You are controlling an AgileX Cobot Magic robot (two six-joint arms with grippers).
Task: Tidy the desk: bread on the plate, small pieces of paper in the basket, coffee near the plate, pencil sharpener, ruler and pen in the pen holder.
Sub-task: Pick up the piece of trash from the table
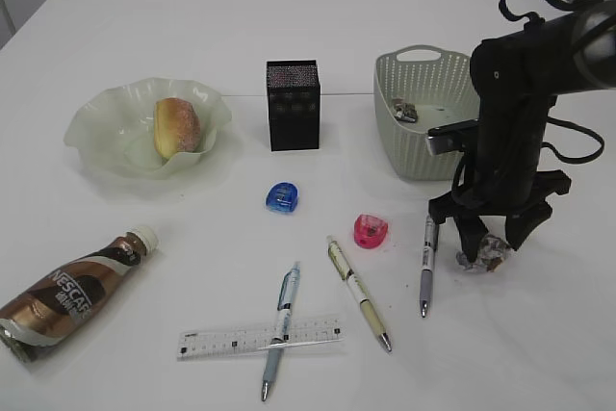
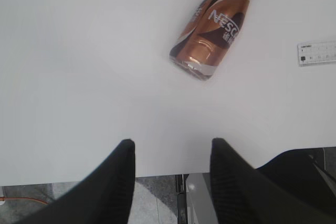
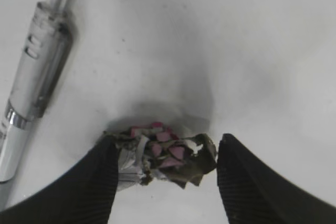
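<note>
On a white desk (image 1: 289,36), the right gripper (image 1: 489,236) stands low at the right, its jaws set on either side of a crumpled paper wad (image 1: 484,253). In the right wrist view the wad (image 3: 160,158) lies between the two fingers (image 3: 92,187); whether they pinch it or merely flank it cannot be told. A grey pen (image 1: 426,263) lies just left of the wad. Beyond the arm, the basket (image 1: 423,122) holds another paper scrap (image 1: 404,111).

The bread (image 1: 176,128) sits on the plate (image 1: 96,127) at far left. The black pen holder (image 1: 293,104) stands upright at centre, between plate and basket. A blue sharpener (image 1: 283,197) and a pink sharpener (image 1: 371,229) lie nearer, apart from each other. A cream pen (image 1: 358,293) lies near the middle, and a blue pen (image 1: 280,328) lies across the clear ruler (image 1: 231,339) at the near edge.

The coffee bottle (image 1: 67,293) lies on its side at near left, well apart from the plate. The left gripper (image 2: 170,153) hangs over the near edge of the desk, jaws parted and grasping nothing, with the bottle (image 2: 218,22) ahead of it.
</note>
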